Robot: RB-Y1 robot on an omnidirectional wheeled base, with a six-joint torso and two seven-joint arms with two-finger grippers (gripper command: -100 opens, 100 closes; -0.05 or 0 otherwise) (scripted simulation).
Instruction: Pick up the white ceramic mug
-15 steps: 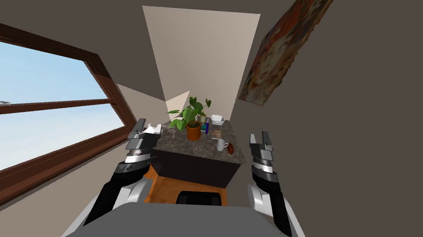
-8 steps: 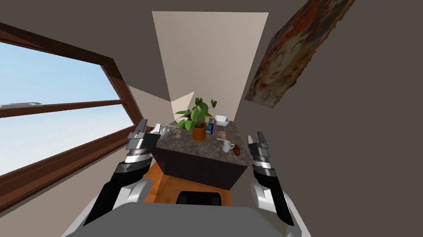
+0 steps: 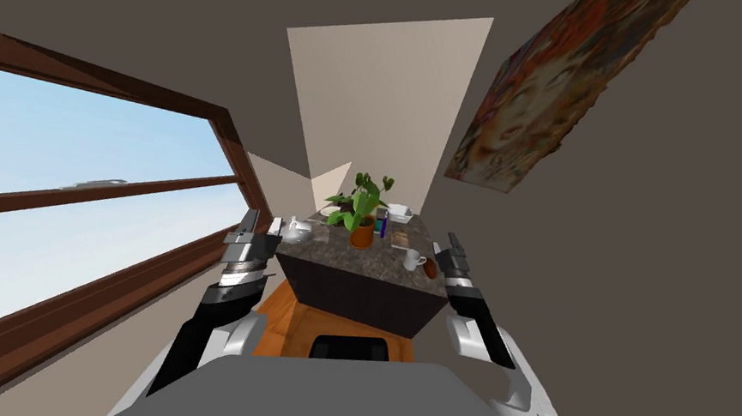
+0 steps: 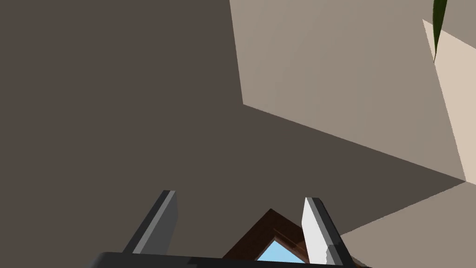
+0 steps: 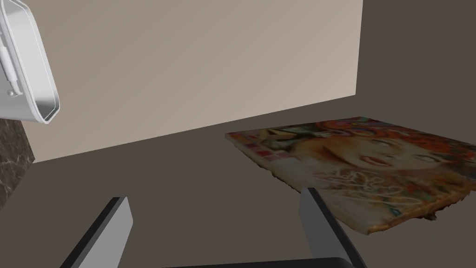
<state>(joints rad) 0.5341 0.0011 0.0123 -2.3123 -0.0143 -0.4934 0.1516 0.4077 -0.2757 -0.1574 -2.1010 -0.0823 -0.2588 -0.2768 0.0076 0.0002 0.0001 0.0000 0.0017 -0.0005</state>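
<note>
Turning since a second ago, my head camera has swung the whole room, so the counter (image 3: pixel 330 253) now sits further toward 3 o'clock in the head view and the painting (image 3: pixel 545 99) looms larger; the things on the stone top keep their places among themselves.

Head view: the white mug (image 3: pixel 413 260) stands upright near the counter's near right corner, its long axis vertical and its mouth up. Its handle points toward about 3 o'clock, at a small brown object (image 3: pixel 431 269) just beside it. The potted plant (image 3: pixel 364 218) is at about 10 o'clock from the mug, with a blue item (image 3: pixel 384 224) and a white dish (image 3: pixel 400 212) behind. A white teapot (image 3: pixel 300 230) stands at the counter's left edge. The right gripper (image 3: pixel 450 246) hangs at 3 o'clock of the mug, just past the brown object and apart from both. The left gripper (image 3: pixel 262 224) hangs beside the teapot end, at 9 o'clock of the counter, with the window (image 3: pixel 61 186) beyond.

Left wrist view: the left gripper (image 4: pixel 240 195) has its fingers spread wide, nothing between them.

Right wrist view: the right gripper (image 5: pixel 214 193) is likewise spread wide and empty. The white dish (image 5: pixel 28 70) and an edge of the counter (image 5: pixel 11 153) lie well off past one finger, the painting (image 5: pixel 372 163) past the other.
</note>
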